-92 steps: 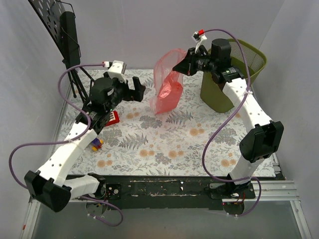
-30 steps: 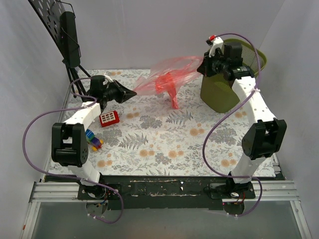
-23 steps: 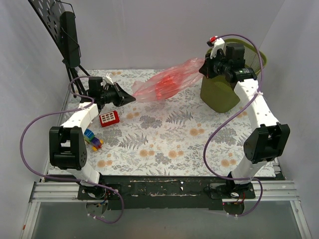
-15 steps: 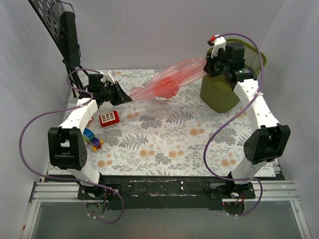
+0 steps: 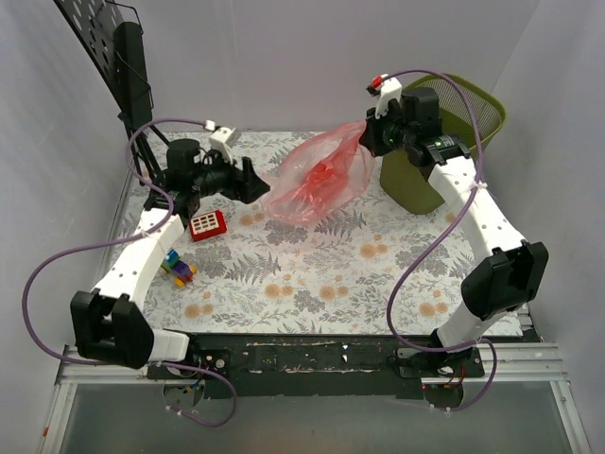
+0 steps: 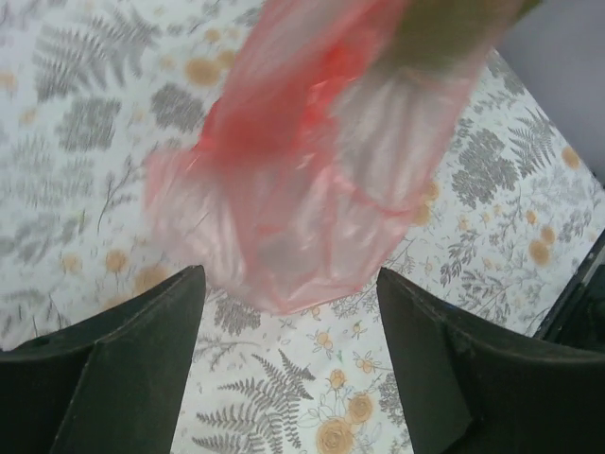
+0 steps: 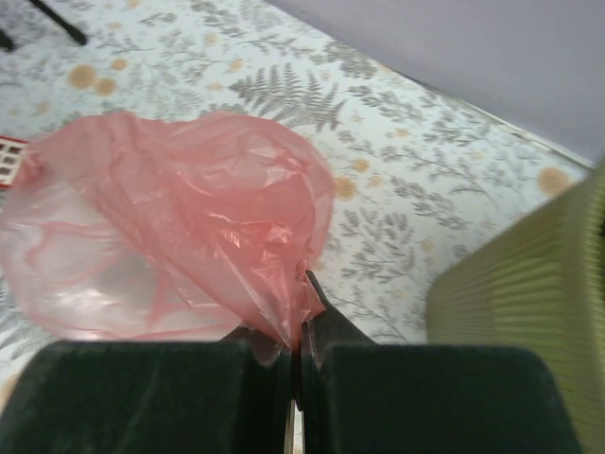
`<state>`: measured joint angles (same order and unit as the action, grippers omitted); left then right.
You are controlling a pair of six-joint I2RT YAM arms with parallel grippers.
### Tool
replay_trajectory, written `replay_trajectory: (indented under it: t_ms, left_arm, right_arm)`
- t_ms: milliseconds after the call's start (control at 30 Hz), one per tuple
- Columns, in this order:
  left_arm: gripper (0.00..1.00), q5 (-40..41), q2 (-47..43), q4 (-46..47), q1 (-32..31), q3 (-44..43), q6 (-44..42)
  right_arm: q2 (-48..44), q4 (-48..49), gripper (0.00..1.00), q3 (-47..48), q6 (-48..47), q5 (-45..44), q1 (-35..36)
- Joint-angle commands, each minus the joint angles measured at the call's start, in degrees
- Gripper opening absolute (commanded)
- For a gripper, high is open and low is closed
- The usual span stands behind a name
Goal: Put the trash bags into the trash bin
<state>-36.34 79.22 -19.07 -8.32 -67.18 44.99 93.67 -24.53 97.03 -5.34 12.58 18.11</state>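
Observation:
The trash bag (image 5: 319,178) is a billowy translucent red sack hanging above the flowered table. My right gripper (image 5: 369,132) is shut on its upper right corner; in the right wrist view the fingers (image 7: 331,331) pinch the gathered plastic (image 7: 180,227). My left gripper (image 5: 255,182) is open just left of the sack and holds nothing. In the left wrist view the sack (image 6: 312,170) floats ahead of the spread fingers (image 6: 142,350). The olive-green mesh trash bin (image 5: 477,106) stands at the back right, behind my right arm, and shows in the right wrist view (image 7: 529,284).
A small red flat toy with white buttons (image 5: 206,225) lies near my left arm. A colourful block toy (image 5: 177,269) lies nearer the front left. A black stand (image 5: 132,66) leans at the back left. White walls close in the table.
The sack was stretched taut between both grippers. My left gripper has let go and opened. The sack now billows from my right gripper, which has moved a little left.

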Motion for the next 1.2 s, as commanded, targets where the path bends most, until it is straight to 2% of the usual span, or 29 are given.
replay_trajectory:
  t_ms: [0, 67, 167, 333, 500, 700, 800, 867, 967, 1033, 1100, 1167]
  left_arm:
    - [0.73, 6.26, -6.62, 7.2, -10.38, 0.47, -16.84]
    - [0.75, 11.61, -7.06, 9.56, -16.61, 1.34, -20.98]
    - [0.74, 24.42, -5.66, 15.88, -23.39, 2.31, -24.16]
    - [0.75, 35.35, -0.74, 25.03, -25.7, 0.47, -30.13]
    - [0.77, 33.63, 1.99, 30.23, -25.61, 2.4, -37.51]
    - [0.76, 28.61, 4.89, 28.04, -25.7, 2.93, -36.12]
    - [0.72, 31.23, 6.9, 27.42, -25.7, 3.28, -36.38]
    - [0.66, 34.65, 8.66, 27.51, -25.7, 3.54, -37.43]
    - [0.4, 37.3, 9.72, 26.9, -25.26, 3.63, -38.31]
    - [0.29, 37.83, 9.55, 25.67, -24.82, 3.37, -37.7]
    - [0.26, 38.53, 8.94, 24.09, -24.64, 3.46, -36.82]
    - [0.1, 37.93, 8.93, 19.89, -23.94, 2.32, -35.34]
  right_arm:
    - [-1.03, -0.52, 0.01, 0.96, 4.28, 1.48, 3.77]
    - [-0.59, -0.6, 0.01, 1.23, 4.12, 1.75, 5.79]
    - [-0.42, -0.69, 0.01, 1.4, 3.85, 2.54, 8.34]
    - [-1.9, -0.6, 0.01, 0.62, 2.36, 4.29, 10.28]
    - [-4.1, -0.87, 0.01, -0.97, 1.91, 4.65, 10.46]
    - [-4.72, 0.19, 0.01, -1.41, 3.67, 4.12, 10.46]
    - [-4.46, 0.36, 0.01, -0.62, 3.76, 4.82, 10.46]
    - [-4.28, 0.45, 0.01, -0.27, 3.85, 5.52, 10.46]
    - [-4.02, 0.54, 0.01, -0.27, 4.2, 5.7, 10.37]
    - [-3.93, 0.54, 0.01, -0.44, 4.29, 4.83, 10.11]
    - [-3.76, 0.89, 0.01, -0.53, 4.99, 4.65, 9.14]
    - [-3.06, 1.07, 0.01, -0.01, 4.91, 5.96, 7.48]
